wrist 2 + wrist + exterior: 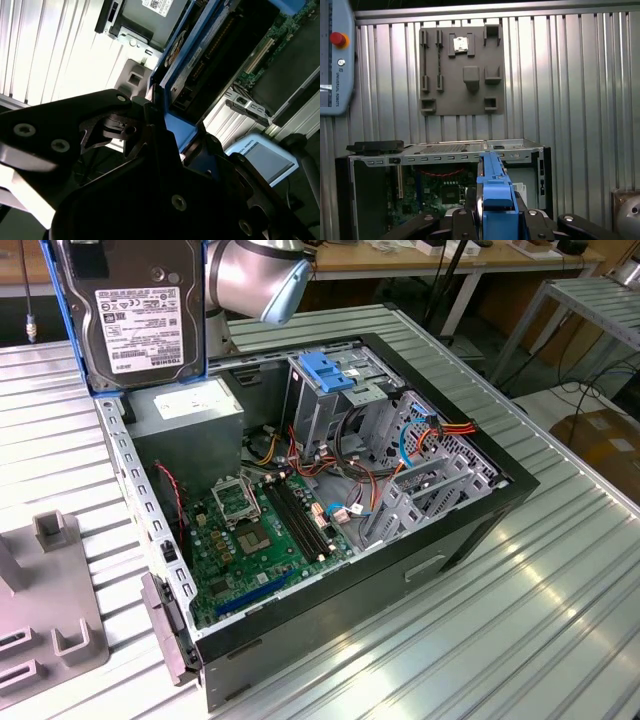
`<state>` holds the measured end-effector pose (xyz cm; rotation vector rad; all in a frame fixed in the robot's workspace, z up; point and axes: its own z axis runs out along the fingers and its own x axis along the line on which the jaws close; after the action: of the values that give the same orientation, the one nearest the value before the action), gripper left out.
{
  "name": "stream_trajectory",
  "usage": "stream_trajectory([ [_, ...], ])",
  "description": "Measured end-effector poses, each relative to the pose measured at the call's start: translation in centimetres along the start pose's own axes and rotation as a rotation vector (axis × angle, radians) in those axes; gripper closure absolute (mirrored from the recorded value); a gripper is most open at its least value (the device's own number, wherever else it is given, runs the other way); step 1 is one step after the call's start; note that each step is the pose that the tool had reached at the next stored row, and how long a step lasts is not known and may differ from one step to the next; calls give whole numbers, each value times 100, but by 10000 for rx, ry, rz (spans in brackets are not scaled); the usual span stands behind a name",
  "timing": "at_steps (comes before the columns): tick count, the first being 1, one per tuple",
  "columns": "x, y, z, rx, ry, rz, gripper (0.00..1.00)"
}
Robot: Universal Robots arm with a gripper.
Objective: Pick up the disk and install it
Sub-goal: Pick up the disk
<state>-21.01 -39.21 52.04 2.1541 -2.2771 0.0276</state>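
I hold the disk (135,315) on edge above the open case (520,485), gripper (494,212) clamped on its blue rails, so it clears the walls.

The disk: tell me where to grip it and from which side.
Pinch the disk across its thin dimension, pressing on the two flat faces of its blue rails and coming from one end, as the gripper holds it now. Those faces are parallel.

Open PC case (455,545) lying on slatted counter (500,640), mobo (250,540) facing up. PSU (190,415) sitting inside beside drive cage (310,415) w/ blue bracket (325,370) on top. Grey fixture plate (460,70) lying nearby.
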Motion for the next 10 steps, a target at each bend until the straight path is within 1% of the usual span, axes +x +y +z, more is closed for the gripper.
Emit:
stream_trajectory([
  [1, 2, -11, 0, -1, 0, 0, 63],
  [3, 17, -56, 2, 0, -1, 0, 63],
  [6, 38, -79, 4, 0, 0, 1, 63],
  [10, 89, -103, 7, 0, 0, 1, 63],
])
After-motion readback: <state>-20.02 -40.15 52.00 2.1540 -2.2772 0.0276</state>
